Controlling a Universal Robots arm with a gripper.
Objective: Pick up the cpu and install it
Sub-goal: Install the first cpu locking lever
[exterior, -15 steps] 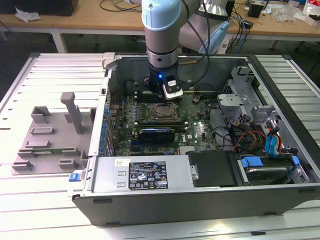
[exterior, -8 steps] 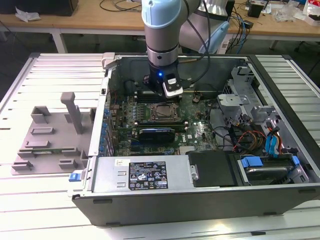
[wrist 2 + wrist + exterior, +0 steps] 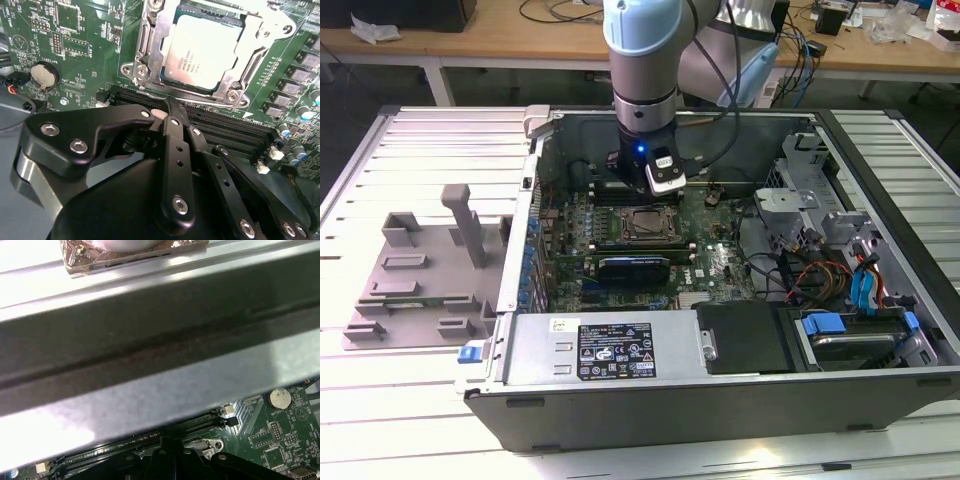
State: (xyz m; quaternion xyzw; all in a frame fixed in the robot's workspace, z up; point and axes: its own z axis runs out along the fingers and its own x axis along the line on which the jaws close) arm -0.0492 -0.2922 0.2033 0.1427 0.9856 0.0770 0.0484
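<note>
One cpu flat in socket, silvery top up | fingers together, empty

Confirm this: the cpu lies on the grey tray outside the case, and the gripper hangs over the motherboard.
Not right. The cpu sits in the motherboard's socket, inside the case, as the second wrist view shows, not on the grey tray. The gripper does hang over the motherboard.

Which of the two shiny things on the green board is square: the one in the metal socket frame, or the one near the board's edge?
The cpu in the socket frame is square; the coin battery is round.
</note>
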